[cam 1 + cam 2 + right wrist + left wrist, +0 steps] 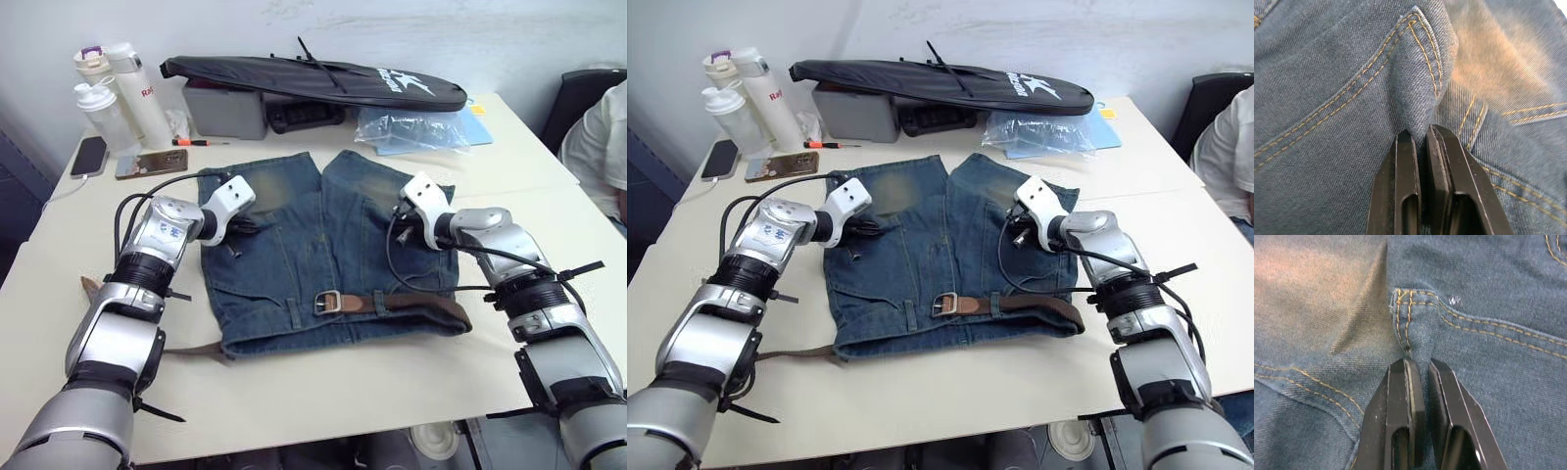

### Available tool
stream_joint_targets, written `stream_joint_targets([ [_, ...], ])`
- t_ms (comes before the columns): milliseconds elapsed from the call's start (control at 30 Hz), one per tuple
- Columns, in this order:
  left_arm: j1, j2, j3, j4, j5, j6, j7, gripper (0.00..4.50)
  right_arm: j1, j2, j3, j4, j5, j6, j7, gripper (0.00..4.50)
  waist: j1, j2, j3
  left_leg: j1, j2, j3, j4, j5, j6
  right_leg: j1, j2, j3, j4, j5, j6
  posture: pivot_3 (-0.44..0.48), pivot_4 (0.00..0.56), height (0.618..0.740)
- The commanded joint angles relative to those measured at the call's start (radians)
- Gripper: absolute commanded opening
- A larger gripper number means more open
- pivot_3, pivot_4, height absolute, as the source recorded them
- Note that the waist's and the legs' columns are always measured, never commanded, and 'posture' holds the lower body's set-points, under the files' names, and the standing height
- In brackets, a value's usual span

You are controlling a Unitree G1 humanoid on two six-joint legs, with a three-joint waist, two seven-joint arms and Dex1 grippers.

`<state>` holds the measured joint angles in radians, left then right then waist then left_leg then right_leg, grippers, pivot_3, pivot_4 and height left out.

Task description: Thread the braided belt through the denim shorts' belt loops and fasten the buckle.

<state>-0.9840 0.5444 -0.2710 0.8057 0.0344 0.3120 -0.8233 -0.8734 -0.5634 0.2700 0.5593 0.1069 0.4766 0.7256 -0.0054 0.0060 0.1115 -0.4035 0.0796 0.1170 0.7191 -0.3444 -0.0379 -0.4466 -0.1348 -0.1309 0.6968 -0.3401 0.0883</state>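
The denim shorts (pixel 294 264) lie flat on the white table (pixel 323 392), waistband toward me. The braided belt (pixel 431 305) runs along the waistband, passing under a belt loop (pixel 378 302). Its silver buckle (pixel 328 302) sits at the front middle, and a strap end (pixel 191 350) trails out past the shorts' left edge. My left gripper (pixel 238 227) rests on the shorts' left side, its fingers (pixel 1403 382) pinched on a fold of denim at a seam. On the shorts' right side my right gripper (pixel 1420 132) is shut on a raised fold of denim by a pocket edge.
A long black bag (pixel 313 78) lies over a grey box (pixel 225 110) at the back. Bottles (pixel 122 93) and two phones (pixel 152 163) stand at back left, a clear plastic bag (pixel 416 127) at back right. A person (pixel 602 147) sits at the far right.
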Motion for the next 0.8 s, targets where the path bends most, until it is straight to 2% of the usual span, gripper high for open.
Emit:
stream_joint_targets([
  [33,0.003,0.022,0.041,0.004,0.007,-0.001,-0.008,0.00,-0.030,-0.002,-0.045,0.040,-0.025,-0.037,0.003,0.02,-0.001,0.000,0.000,0.000,0.000,0.002,0.000,0.000,0.000,0.000,-0.001,-0.002,0.000,0.000,0.000,0.000,0.150,0.642],
  [67,0.010,0.024,0.052,-0.011,-0.010,0.025,-0.027,0.47,-0.029,-0.002,-0.052,0.031,-0.016,-0.032,0.018,0.01,-0.002,0.001,0.000,0.000,0.000,0.003,0.000,0.000,0.000,0.000,-0.002,-0.003,0.000,0.001,0.000,0.000,0.150,0.642],
  [100,0.021,0.030,0.059,-0.034,-0.024,0.050,-0.051,0.95,-0.027,-0.005,-0.059,0.016,-0.008,-0.025,0.034,0.43,-0.003,0.001,0.000,0.000,0.000,0.003,0.001,0.000,0.000,0.000,-0.002,-0.003,0.000,0.001,0.000,0.000,0.150,0.642],
  [167,0.040,0.045,0.080,-0.086,-0.044,0.096,-0.086,1.59,-0.025,-0.016,-0.073,-0.010,0.003,-0.013,0.060,1.20,-0.005,0.001,-0.001,0.000,0.001,0.003,0.001,0.000,0.000,0.000,-0.002,-0.003,0.000,0.001,0.000,0.000,0.150,0.642],
  [267,0.064,0.067,0.136,-0.172,-0.084,0.173,-0.100,2.92,-0.026,-0.041,-0.103,-0.039,0.010,-0.007,0.093,2.60,-0.006,0.001,-0.001,0.000,0.001,0.003,0.000,0.000,0.000,0.000,-0.002,-0.004,0.001,0.002,0.000,0.000,0.150,0.642],
  [300,0.075,0.084,0.155,-0.210,-0.098,0.199,-0.107,3.49,-0.029,-0.053,-0.123,-0.063,0.023,0.006,0.102,3.21,-0.007,0.001,-0.001,0.000,0.002,0.002,0.000,0.000,0.000,0.000,-0.002,-0.004,0.001,0.002,0.000,0.000,0.150,0.642],
  [333,0.084,0.098,0.174,-0.242,-0.111,0.221,-0.111,3.78,-0.030,-0.063,-0.138,-0.085,0.034,0.017,0.114,3.54,-0.009,0.001,-0.001,0.000,0.002,0.003,0.000,0.000,0.000,0.000,-0.002,-0.004,0.001,0.002,0.000,0.000,0.150,0.642],
  [367,0.092,0.107,0.184,-0.267,-0.118,0.238,-0.113,4.28,-0.029,-0.068,-0.149,-0.102,0.039,0.026,0.122,4.11,-0.010,0.001,-0.001,0.000,0.002,0.003,0.000,0.000,0.000,0.000,-0.002,-0.004,0.001,0.002,0.000,0.000,0.150,0.642],
  [400,0.099,0.124,0.225,-0.318,-0.151,0.301,-0.109,4.50,-0.026,-0.088,-0.165,-0.149,0.060,0.051,0.152,4.46,-0.010,0.001,-0.001,0.000,0.002,0.003,0.000,0.000,0.000,0.000,-0.002,-0.004,0.001,0.002,0.000,0.000,0.150,0.642],
  [567,0.159,0.207,0.408,-0.553,-0.315,0.593,-0.113,4.50,0.035,-0.178,-0.201,-0.424,0.219,0.158,0.375,4.46,-0.021,0.002,-0.001,0.000,0.002,0.002,-0.002,0.000,0.000,0.000,-0.002,-0.003,0.000,0.002,0.000,0.000,0.150,0.642],
  [667,0.218,0.253,0.465,-0.660,-0.388,0.710,-0.122,4.50,0.088,-0.227,-0.194,-0.579,0.292,0.204,0.468,4.46,-0.022,0.002,-0.001,0.003,0.002,0.001,-0.005,0.000,0.000,0.002,-0.001,-0.004,-0.002,0.002,0.000,0.000,0.150,0.642],
  [767,0.382,0.342,0.582,-0.848,-0.492,0.888,-0.144,4.50,0.139,-0.255,-0.194,-0.722,0.352,0.173,0.552,4.46,-0.026,0.002,0.000,0.006,0.002,0.002,-0.005,0.000,0.000,0.003,-0.001,-0.002,-0.002,0.003,0.000,0.000,0.150,0.642],
  [800,0.406,0.338,0.659,-0.901,-0.542,0.993,-0.132,4.50,0.147,-0.263,-0.186,-0.750,0.371,0.190,0.574,4.46,-0.026,0.001,0.000,0.008,0.002,0.001,-0.006,-0.001,0.000,0.003,-0.001,-0.001,-0.002,0.003,-0.001,0.000,0.150,0.642],
])
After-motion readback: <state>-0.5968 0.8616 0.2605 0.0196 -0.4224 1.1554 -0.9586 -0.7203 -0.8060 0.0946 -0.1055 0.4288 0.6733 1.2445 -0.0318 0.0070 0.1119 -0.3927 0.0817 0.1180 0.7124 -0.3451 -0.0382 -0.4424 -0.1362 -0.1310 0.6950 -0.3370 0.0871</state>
